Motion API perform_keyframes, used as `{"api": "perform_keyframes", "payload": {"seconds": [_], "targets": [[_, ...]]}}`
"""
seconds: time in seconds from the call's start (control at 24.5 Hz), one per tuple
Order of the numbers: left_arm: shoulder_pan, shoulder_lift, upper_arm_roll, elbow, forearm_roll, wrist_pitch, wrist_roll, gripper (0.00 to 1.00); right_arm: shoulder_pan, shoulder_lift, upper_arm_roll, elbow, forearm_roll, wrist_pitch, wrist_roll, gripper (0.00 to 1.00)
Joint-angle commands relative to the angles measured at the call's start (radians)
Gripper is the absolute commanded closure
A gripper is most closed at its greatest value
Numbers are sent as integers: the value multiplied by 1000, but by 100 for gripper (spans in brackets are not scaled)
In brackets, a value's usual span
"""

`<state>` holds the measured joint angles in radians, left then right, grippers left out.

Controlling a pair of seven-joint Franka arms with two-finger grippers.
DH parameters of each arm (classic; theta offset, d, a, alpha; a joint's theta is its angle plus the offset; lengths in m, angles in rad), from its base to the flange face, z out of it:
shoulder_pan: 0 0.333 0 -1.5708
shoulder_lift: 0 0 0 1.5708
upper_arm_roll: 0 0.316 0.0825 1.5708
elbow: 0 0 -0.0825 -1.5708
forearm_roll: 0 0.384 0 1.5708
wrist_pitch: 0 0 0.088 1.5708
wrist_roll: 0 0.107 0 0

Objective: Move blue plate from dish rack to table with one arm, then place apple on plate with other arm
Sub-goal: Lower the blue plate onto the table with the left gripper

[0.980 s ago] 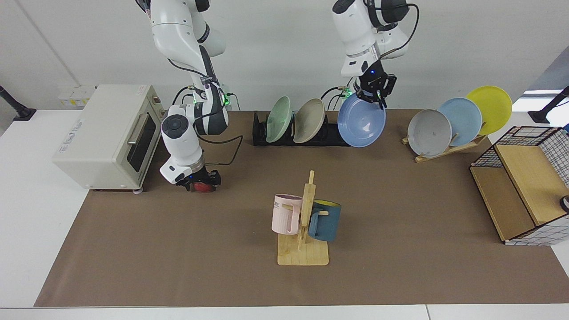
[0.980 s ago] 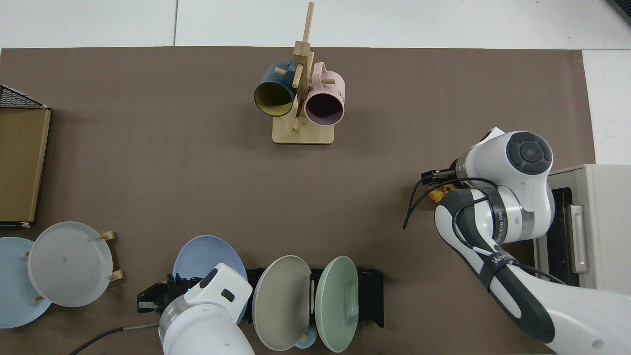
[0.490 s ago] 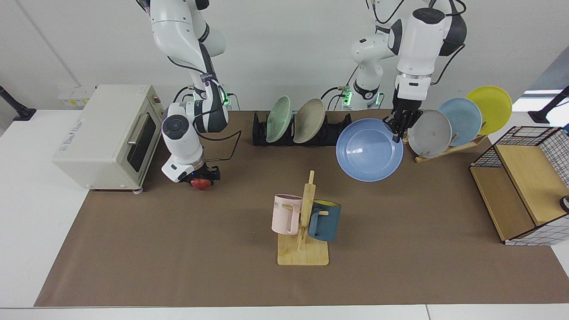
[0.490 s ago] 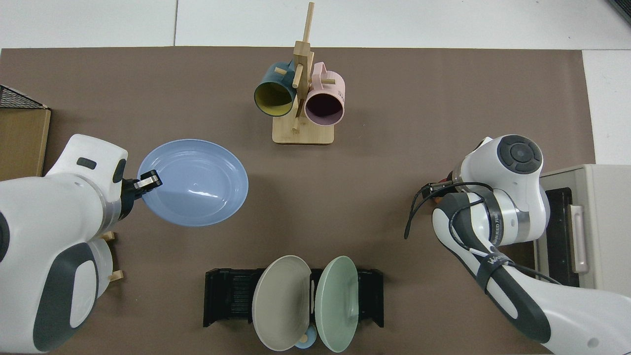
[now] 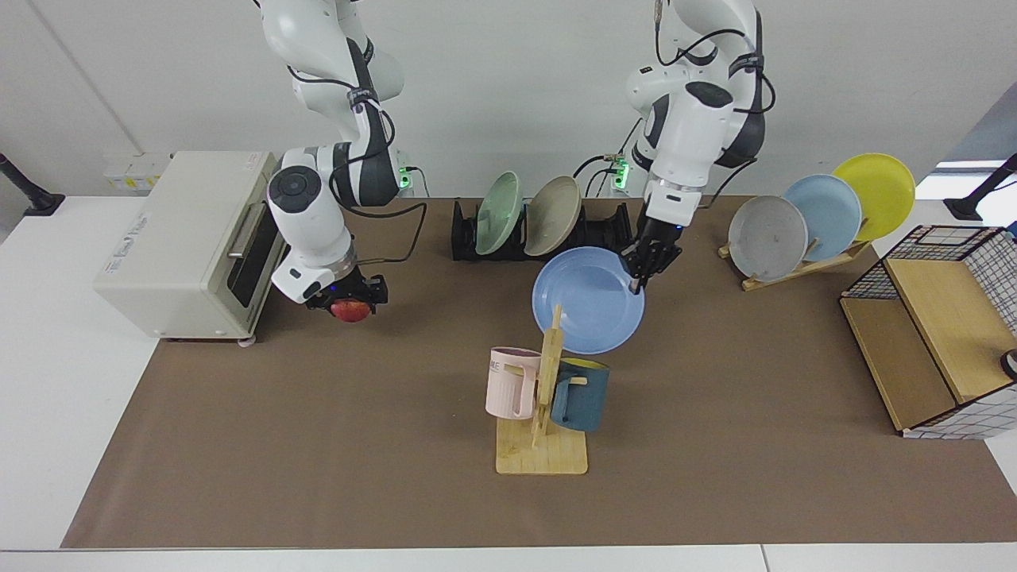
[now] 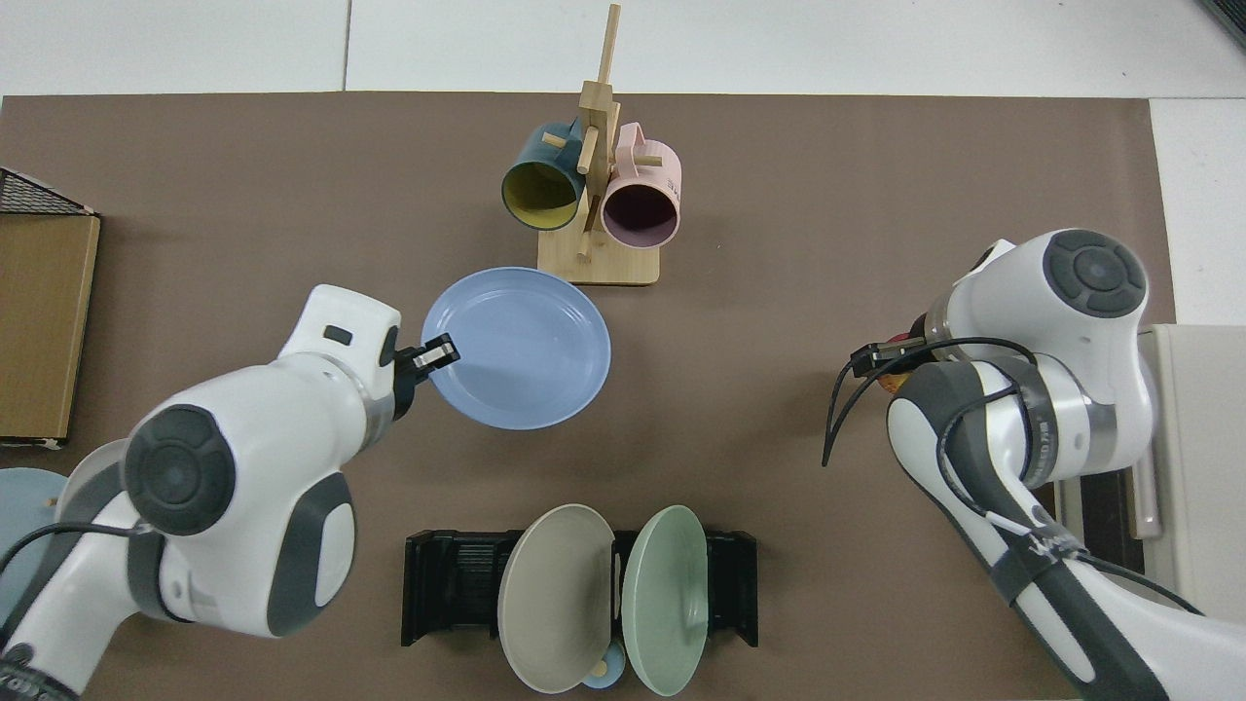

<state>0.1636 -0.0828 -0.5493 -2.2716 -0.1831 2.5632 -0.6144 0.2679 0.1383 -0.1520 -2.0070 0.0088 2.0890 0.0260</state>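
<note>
The blue plate (image 5: 588, 300) (image 6: 521, 350) hangs nearly level, well above the brown mat of the table (image 5: 318, 445), just behind the mug tree. My left gripper (image 5: 639, 270) (image 6: 433, 355) is shut on the plate's rim. The plate does not touch the mat. The black dish rack (image 5: 605, 230) (image 6: 453, 574) stands behind it with a green and a beige plate. My right gripper (image 5: 347, 298) (image 6: 891, 355) is shut on the red apple (image 5: 349, 308), held a little above the mat beside the toaster oven. From above, the arm hides most of the apple.
A toaster oven (image 5: 191, 246) stands at the facing view's left. The wooden mug tree (image 5: 544, 397) carries a pink and a dark blue mug. A wooden stand (image 5: 802, 266) holds grey, sky-blue and yellow plates. A wire-and-wood shelf (image 5: 929, 334) sits at the right.
My left arm has carried the blue plate out of the rack, then down toward the mat's middle by the mug tree. My right gripper has lifted the apple slightly.
</note>
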Motion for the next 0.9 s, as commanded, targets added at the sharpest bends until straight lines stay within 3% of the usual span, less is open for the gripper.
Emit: {"api": "perform_keyframes", "payload": {"seconds": [0.0,0.37,0.78,0.82,0.86], "targets": [[-55,77,11,-31,2,77,-13,100,-10,-32,3,71,-13,-101,-28,100],[-148,115,9,-117,2,161,-10,100,-13,-88,3,97,-16,-135,-40,100],[-165,150,12,-129,4,166,48,100,-3,-117,6,97,-16,-156,-40,100],[-161,153,14,-125,4,164,73,96,-1,-117,5,97,-16,-156,-41,100],[-156,153,18,-123,4,160,103,71,-1,-117,5,97,-16,-156,-40,100]]}}
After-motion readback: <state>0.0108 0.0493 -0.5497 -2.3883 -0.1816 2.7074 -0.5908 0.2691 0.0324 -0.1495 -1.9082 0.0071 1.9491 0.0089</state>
